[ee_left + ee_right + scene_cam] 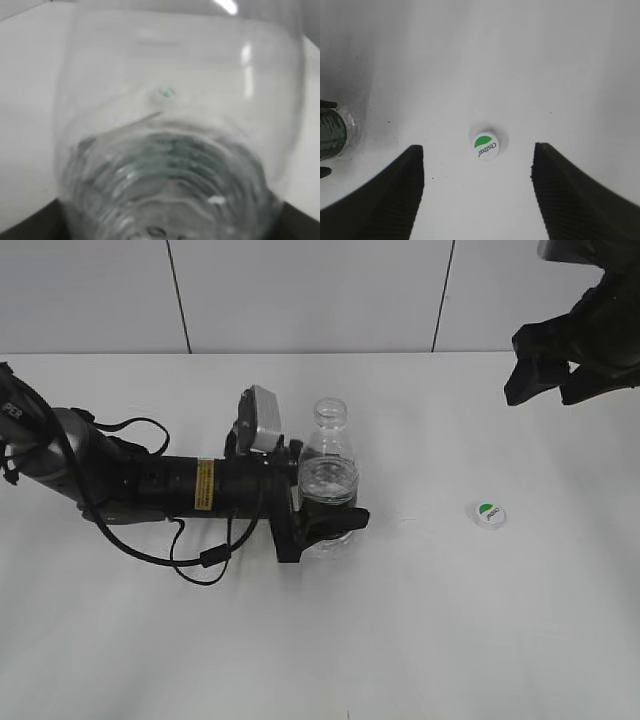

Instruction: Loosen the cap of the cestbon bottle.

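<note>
The cestbon bottle [328, 475] stands upright on the white worktop [420, 640], its neck open and bare. The left pincer [335, 523] is opening around the bottle's lower body, jaws on either side of it; the left wrist view shows only the clear ribbed wall pressed close to the lens. The cap [488, 513] lies flat on the worktop, well apart from the bottle on its right side, green patch upward. The right pincer [548, 380] hangs raised beyond the cap, released and grasping nothing; in the right wrist view its two dark fingers [390, 195] stand wide on either side of the cap [485, 145], clear above it.

Judged from this layout, the loosening step is complete and exceeded: the cap is fully off. What remains appears to be withdrawal. The next move calls for the left pincer to withdraw without tipping the bottle, which holds some water.

The worktop is plain white. Behind it stands a pale panelled wall [300, 295] with dark vertical seams.
</note>
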